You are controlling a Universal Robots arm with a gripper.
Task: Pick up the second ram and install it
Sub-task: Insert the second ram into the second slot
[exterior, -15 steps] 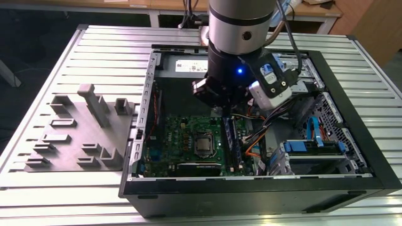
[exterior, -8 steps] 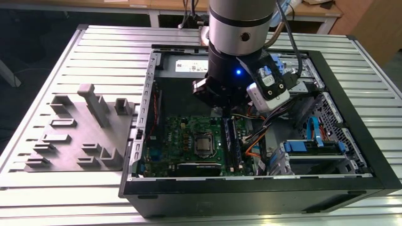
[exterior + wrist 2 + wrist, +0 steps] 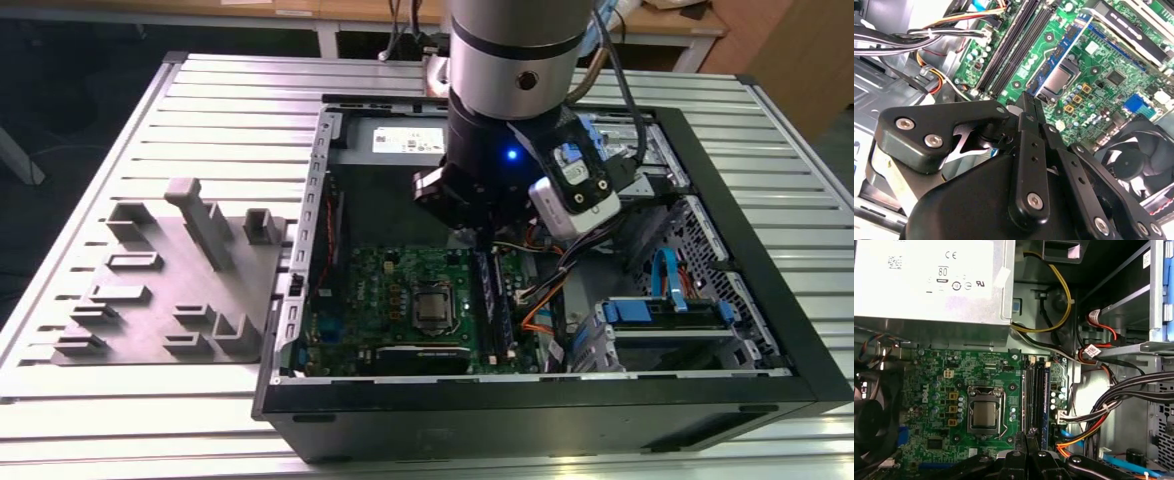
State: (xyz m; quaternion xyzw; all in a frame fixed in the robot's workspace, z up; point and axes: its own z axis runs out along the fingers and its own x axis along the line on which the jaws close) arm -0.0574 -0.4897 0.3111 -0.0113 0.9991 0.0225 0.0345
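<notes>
A long dark ram stick sits in one of the motherboard's memory slots (image 3: 490, 300) (image 3: 1011, 47) (image 3: 1035, 395). My gripper (image 3: 481, 240) (image 3: 1029, 102) (image 3: 1027, 442) hangs inside the open computer case, above about the middle of the slots. Its black fingers (image 3: 1035, 117) are shut together, and they hold the second ram between their tips. In the exterior view the arm's body hides the slots' end nearest the power supply.
The processor socket (image 3: 984, 415) lies beside the slots, a fan (image 3: 1134, 160) past it. Cable bundles (image 3: 1114, 400) run on the slots' other side. The power supply (image 3: 929, 280) and case walls (image 3: 787, 330) enclose the space. A grey tray (image 3: 174, 290) with upright posts sits at the exterior view's left.
</notes>
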